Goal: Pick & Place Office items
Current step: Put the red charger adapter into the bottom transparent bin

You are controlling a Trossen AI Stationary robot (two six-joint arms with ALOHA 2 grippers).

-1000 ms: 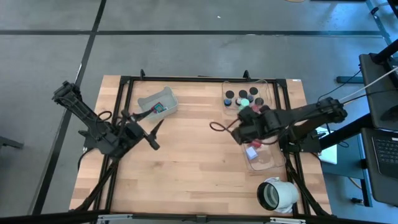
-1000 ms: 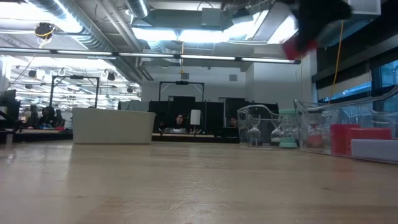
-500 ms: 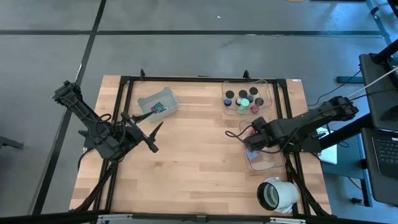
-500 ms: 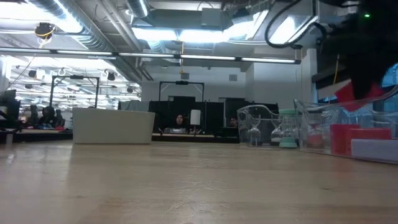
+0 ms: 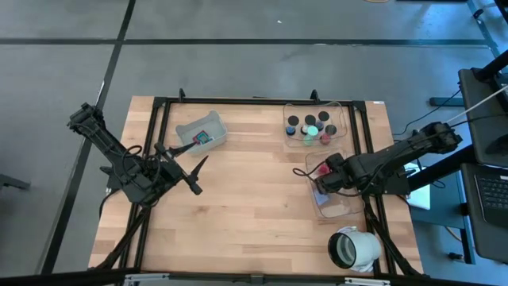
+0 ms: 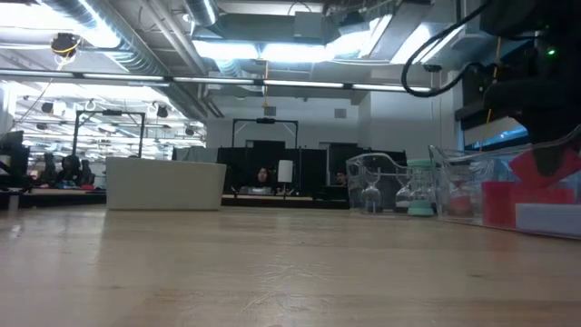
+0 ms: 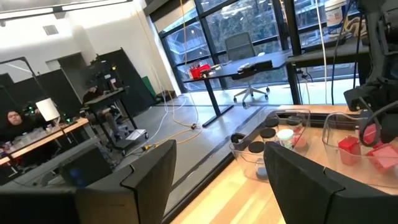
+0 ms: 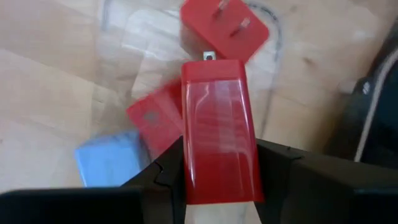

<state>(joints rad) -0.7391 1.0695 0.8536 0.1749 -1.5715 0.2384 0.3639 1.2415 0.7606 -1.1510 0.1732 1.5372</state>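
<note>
Right wrist view shows the right gripper [image 8: 217,163] clamped on a long red block [image 8: 219,124], its dark fingers pressing both flanks of the lower end, so most of the block stands out past them. Below it lies a clear tray [image 8: 134,37] that already holds a red plug-like piece [image 8: 225,26], another red piece [image 8: 155,118] and a blue piece [image 8: 112,158]. In the high view the right gripper [image 5: 321,176] hangs over this clear tray [image 5: 337,208] near the counter's [image 5: 238,206] right edge, with a second tray of black caps and teal bits [image 5: 311,127] just beyond and a big white cylinder [image 5: 353,248] nearer the front. The main risk, as I judge it, is the release: the block is long and the tray crowded, so a drop from height could land it on the red pieces, tip it against the tray wall, or bounce it out onto the counter. Lowering too far could instead jam it into the pieces beneath and shove the light tray. The left gripper [image 5: 193,168] waits above the counter's left side, fingers spread and empty, near a grey tray [image 5: 184,129].
</note>
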